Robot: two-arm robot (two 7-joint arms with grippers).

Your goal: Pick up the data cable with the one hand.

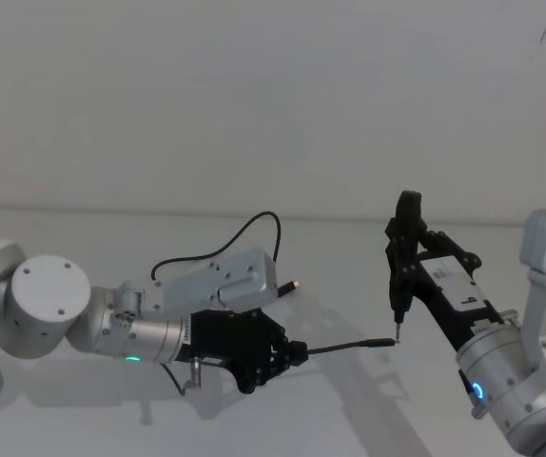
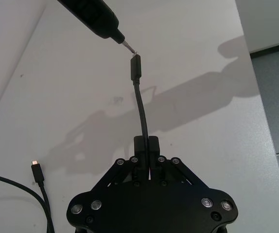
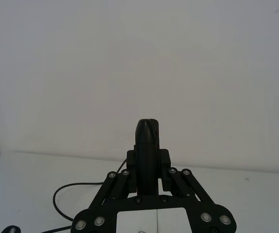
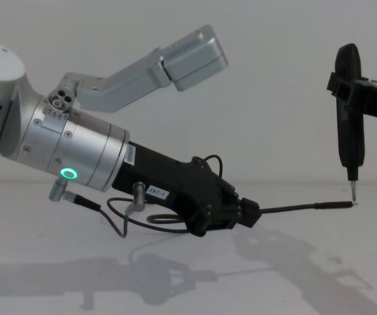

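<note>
Chest view: left gripper [image 4: 251,213] is clamping the data cable [image 4: 300,208] near one end, which is hanging clear of the worktop [image 4: 307,282], with slack trailing toward its far edge. Grab looks done, full lift pending; the right gripper [image 3: 148,165] is gripping a pointed tool [image 4: 350,125].

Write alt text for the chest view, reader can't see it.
The left tool, black and boxy on a silver arm with a green ring, is shut on the data cable, whose free end sticks out to the right above the white table. At the right edge the right tool holds a slim black probe upright, its thin tip just at the cable's plug.
</note>
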